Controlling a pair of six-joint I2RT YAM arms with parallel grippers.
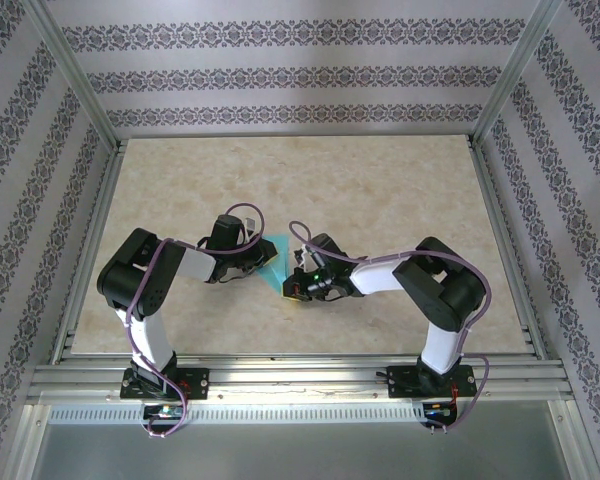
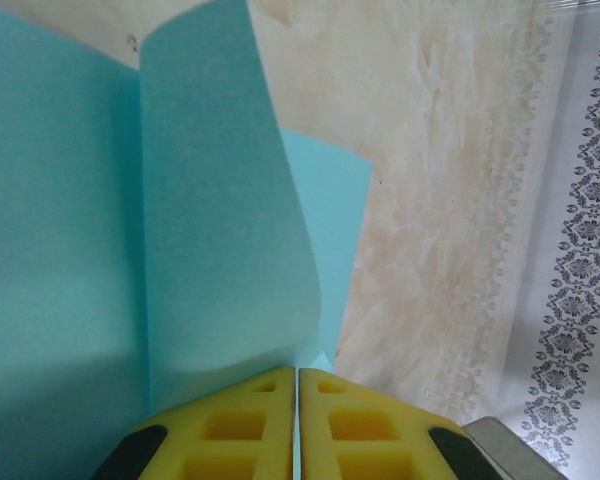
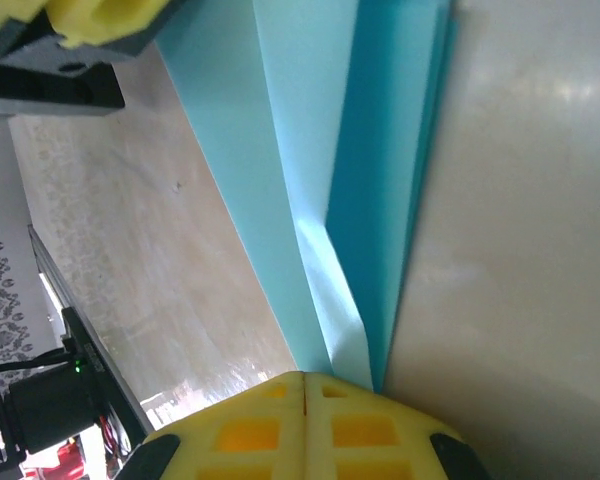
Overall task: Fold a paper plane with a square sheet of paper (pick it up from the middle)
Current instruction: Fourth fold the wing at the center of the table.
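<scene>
Two arms reach in from the bottom of the top view and meet near the middle of the table (image 1: 400, 190). One sheet of paper (image 1: 275, 258) sits between them. It is turquoise and shows as a small angular shape just left of the frame's centre. The left gripper (image 1: 252, 262) is at its left edge and the right gripper (image 1: 296, 282) at its lower right corner.

In the left wrist view, the left gripper (image 2: 297, 378) sits at the bottom centre. Its two yellow fingers (image 2: 230, 430) are pressed together with a thin turquoise sliver in the seam, so the jaws are clamped on the sheet of paper (image 2: 210, 250). At least two layers show there. One flap rises and curls across the upper left of the frame, and a paler layer lies flat behind it, to its right. Bare table (image 2: 440, 200) fills the right half.

In the right wrist view, the right gripper (image 3: 305, 380) is at the bottom centre with its two fingers closed tight against each other. The sheet of paper (image 3: 380, 150) runs from the top of the frame down to the fingertips as several folded bands, the darkest on the right. It touches the tip of the right-hand finger, but whether it is pinched in the seam cannot be told. A yellow finger of the left gripper (image 3: 100, 20) shows in the upper left corner.
</scene>
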